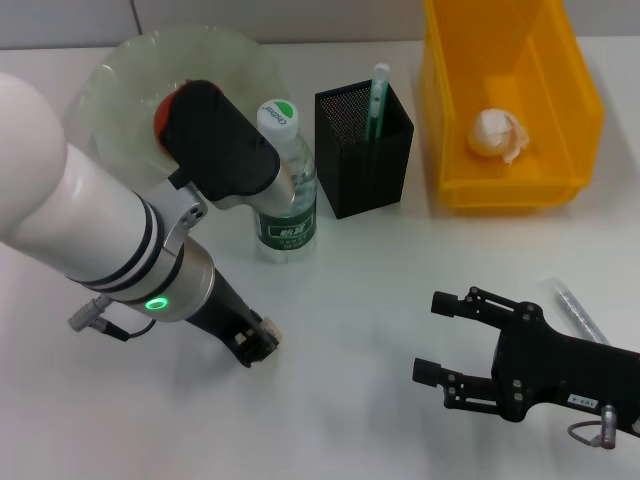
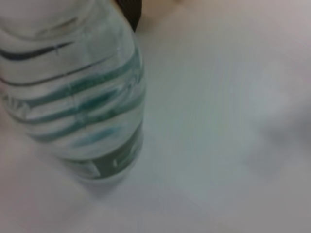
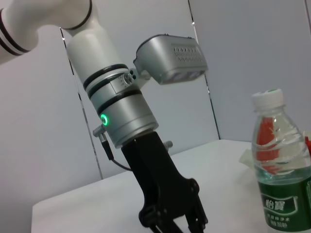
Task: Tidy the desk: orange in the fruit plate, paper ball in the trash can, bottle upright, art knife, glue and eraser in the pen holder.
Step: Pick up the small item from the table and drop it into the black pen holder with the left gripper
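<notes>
The bottle stands upright on the desk, beside the pen holder; it also shows in the left wrist view and the right wrist view. A green-and-white stick stands in the pen holder. The paper ball lies in the trash can. The orange sits in the fruit plate, mostly hidden by my left arm. My left gripper points down at the desk in front of the bottle. My right gripper is open and empty, low at the front right. The eraser is held in my left gripper.
A clear slim tube-like object lies on the desk at the right, just behind my right gripper's body. My left forearm crosses over the plate's near side. In the right wrist view my left gripper stands close by the bottle.
</notes>
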Motion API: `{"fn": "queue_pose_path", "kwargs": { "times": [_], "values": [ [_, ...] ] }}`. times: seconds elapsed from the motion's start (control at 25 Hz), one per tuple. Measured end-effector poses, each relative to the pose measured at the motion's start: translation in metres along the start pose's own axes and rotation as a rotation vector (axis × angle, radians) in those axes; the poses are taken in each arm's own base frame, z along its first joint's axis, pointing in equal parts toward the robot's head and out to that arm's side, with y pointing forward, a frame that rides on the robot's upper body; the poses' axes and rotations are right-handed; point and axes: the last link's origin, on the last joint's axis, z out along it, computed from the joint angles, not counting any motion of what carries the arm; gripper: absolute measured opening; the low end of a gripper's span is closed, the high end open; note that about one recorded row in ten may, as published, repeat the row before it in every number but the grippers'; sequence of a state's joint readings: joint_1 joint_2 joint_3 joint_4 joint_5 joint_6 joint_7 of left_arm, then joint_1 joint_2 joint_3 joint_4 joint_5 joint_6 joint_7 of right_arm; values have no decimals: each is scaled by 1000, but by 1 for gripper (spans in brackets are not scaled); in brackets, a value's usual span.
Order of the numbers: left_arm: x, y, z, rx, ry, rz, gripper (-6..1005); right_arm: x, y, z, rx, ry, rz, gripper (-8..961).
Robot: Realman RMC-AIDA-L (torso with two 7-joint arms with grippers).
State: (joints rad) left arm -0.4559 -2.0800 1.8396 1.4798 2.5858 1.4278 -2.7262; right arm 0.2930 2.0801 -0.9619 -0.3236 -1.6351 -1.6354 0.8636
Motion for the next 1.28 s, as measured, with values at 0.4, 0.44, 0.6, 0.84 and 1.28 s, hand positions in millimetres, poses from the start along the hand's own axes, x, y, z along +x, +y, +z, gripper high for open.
{"fn": "queue_pose_path", "kwargs": {
  "times": [0.4,0.44,0.6,0.84,1.28],
  "values": [
    [25,5,-44,-21,225,57,275,3,-3,1,21,17,0,817],
    [25,5,-44,-21,225,57,275,3,-3,1,21,17,0,817],
    [39,4,-74,-100,417,93,276,3,-2,1,21,17,0,817],
    [55,5,-82,-168,598,151,277,2,-3,3,15,15,-9,817],
    [95,-3,-56,28,890,203,279,0,-4,7,4,11,-1,817]
  ]
}}
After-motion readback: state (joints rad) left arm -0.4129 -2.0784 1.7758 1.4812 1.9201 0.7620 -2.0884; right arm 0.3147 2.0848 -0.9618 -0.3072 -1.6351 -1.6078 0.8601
